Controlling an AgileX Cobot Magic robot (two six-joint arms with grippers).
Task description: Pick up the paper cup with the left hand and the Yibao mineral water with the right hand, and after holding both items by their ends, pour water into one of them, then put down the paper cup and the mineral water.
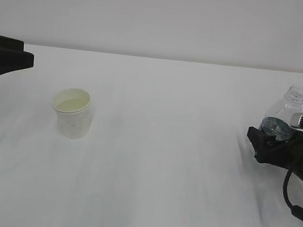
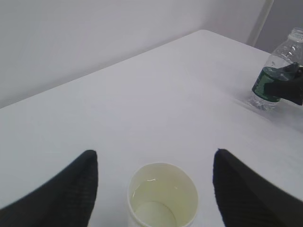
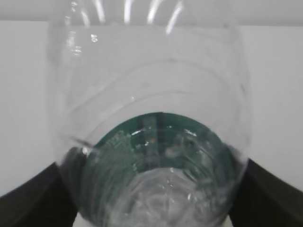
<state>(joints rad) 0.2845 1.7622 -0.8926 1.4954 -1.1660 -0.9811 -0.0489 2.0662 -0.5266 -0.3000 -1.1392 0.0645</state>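
The white paper cup point(image 1: 72, 112) stands upright on the table at the left, with some clear water in it. In the left wrist view the cup point(image 2: 163, 196) sits just below and between the tips of my left gripper point(image 2: 155, 152), which is open and apart from it. In the exterior view the left gripper point(image 1: 15, 58) is raised at the left edge. My right gripper point(image 1: 266, 138) is open around the capless Yibao bottle point(image 1: 286, 109) at its green label, low at the table's right, with the bottle slightly tilted. The bottle point(image 3: 151, 94) fills the right wrist view between the right gripper's point(image 3: 151, 172) fingers. It also shows in the left wrist view point(image 2: 277, 61).
The white table point(image 1: 162, 164) runs back to a pale wall. A black cable point(image 1: 294, 204) hangs from the right arm near the table's right edge.
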